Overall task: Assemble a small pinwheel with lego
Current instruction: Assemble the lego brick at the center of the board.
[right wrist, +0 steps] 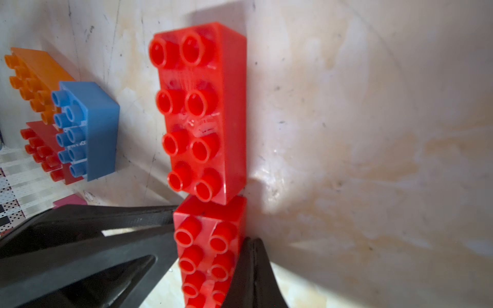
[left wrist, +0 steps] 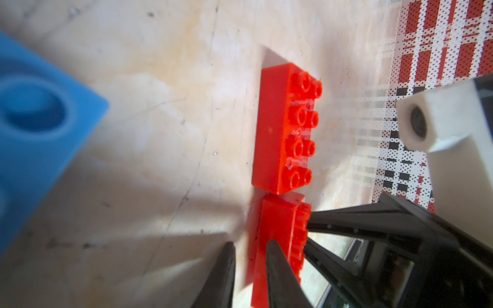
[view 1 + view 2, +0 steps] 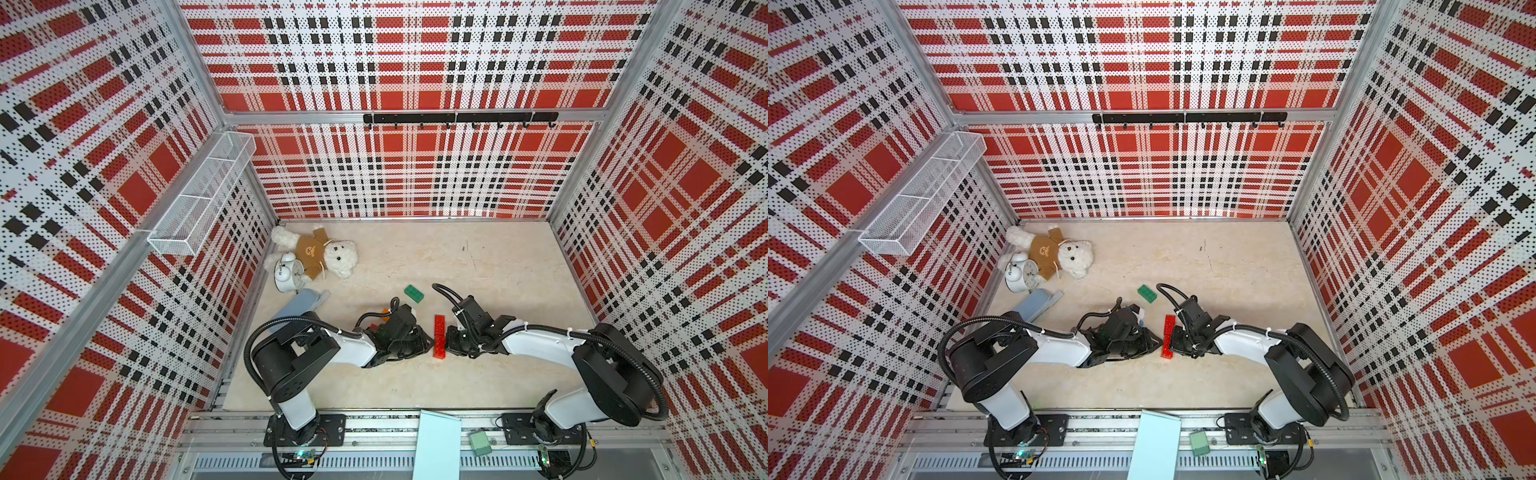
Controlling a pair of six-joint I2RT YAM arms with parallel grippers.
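Observation:
Two red lego bricks lie end to end on the table, the far one (image 3: 439,324) (image 1: 200,106) and the near one (image 3: 439,348) (image 2: 277,234). My left gripper (image 2: 249,245) (image 3: 429,343) stands slightly open beside the near brick, one finger against its side, table and a strip of the brick showing between the fingers. My right gripper (image 1: 249,256) (image 3: 448,337) is shut and presses on the brick's opposite side. A green brick (image 3: 414,293) lies behind them. In the right wrist view, orange (image 1: 34,72), blue (image 1: 90,128), red (image 1: 40,149) and pink (image 1: 70,200) bricks sit clustered beyond the left gripper.
A teddy bear (image 3: 320,255) and a white alarm clock (image 3: 286,274) lie at the back left, with a grey-blue cloth (image 3: 299,305) in front of them. A wire basket (image 3: 203,195) hangs on the left wall. A pale blue sheet (image 3: 436,444) overhangs the front rail.

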